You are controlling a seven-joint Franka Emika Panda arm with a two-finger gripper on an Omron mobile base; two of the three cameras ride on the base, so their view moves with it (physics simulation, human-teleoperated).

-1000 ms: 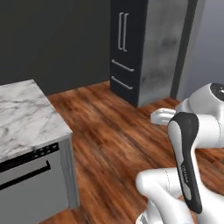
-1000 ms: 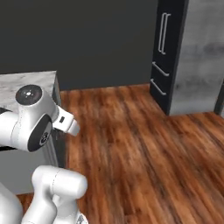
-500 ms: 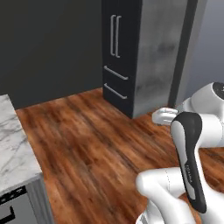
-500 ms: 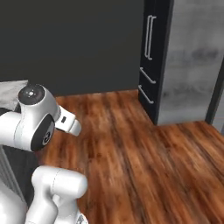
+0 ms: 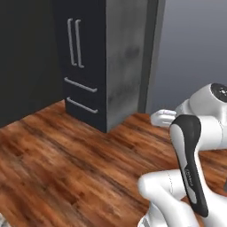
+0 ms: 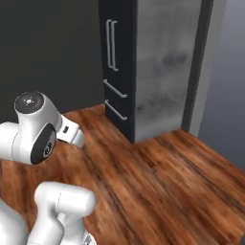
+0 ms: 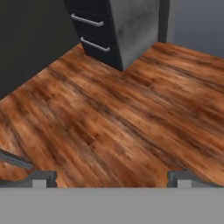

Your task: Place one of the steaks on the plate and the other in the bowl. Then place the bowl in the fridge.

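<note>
We see the fridge (image 5: 84, 62), a tall dark charcoal unit standing upright on the wood floor at the far side. Its doors are shut, with two long vertical silver handles side by side. Below them sit two closed drawers (image 7: 94, 33), each with a horizontal bar handle.

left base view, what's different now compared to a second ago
The base has turned, so the camera moved: the marble counter has slid out of frame on the left and the fridge looms larger and more central. The tool is open with nothing between its tips. The arm's folded pose looks unchanged.
</note>
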